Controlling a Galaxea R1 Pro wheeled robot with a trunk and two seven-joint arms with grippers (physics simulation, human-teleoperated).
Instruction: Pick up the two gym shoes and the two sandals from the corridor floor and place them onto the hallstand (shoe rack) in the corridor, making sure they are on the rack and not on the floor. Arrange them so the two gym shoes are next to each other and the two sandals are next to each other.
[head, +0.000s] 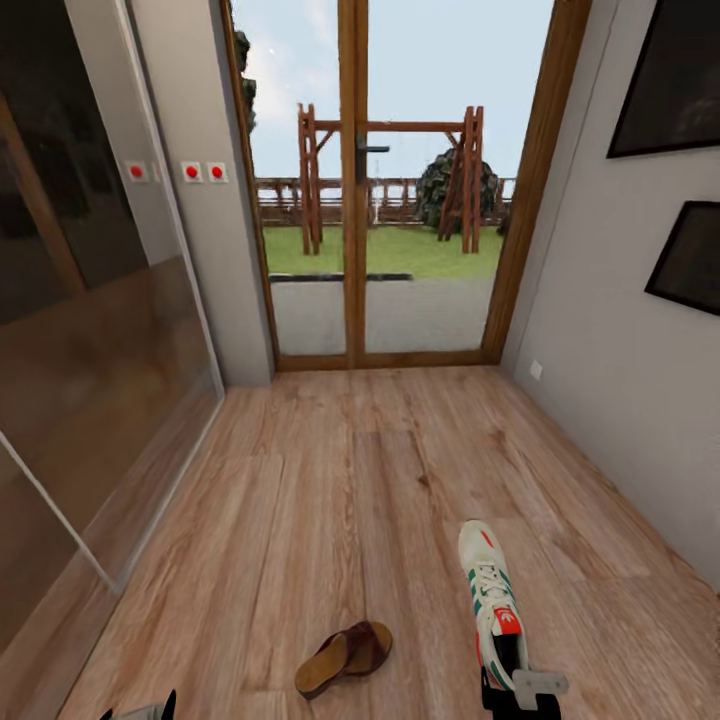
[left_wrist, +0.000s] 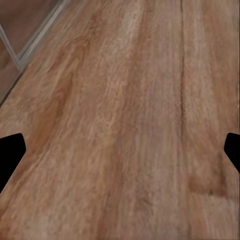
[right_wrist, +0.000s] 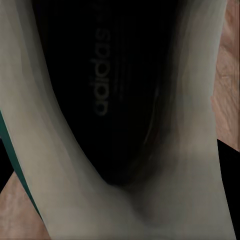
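Right end effector (head: 517, 690) clenched on a gym shoe's (head: 492, 600) heel above the corridor floor (head: 330, 480) — left end effector (left_wrist: 120, 150) released, sandal (head: 343, 657) nearby.

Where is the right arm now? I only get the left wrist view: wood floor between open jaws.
Observer: Its jaws are at the heel of a gym shoe, whose toe points at the glass door.
Operator: Clamped?
Observer: Cannot tell. The right wrist view looks straight into the shoe's dark inside.
Operator: Any sandal near?
Observer: One sandal lies on the floor, to the shoe's left and apart from it.
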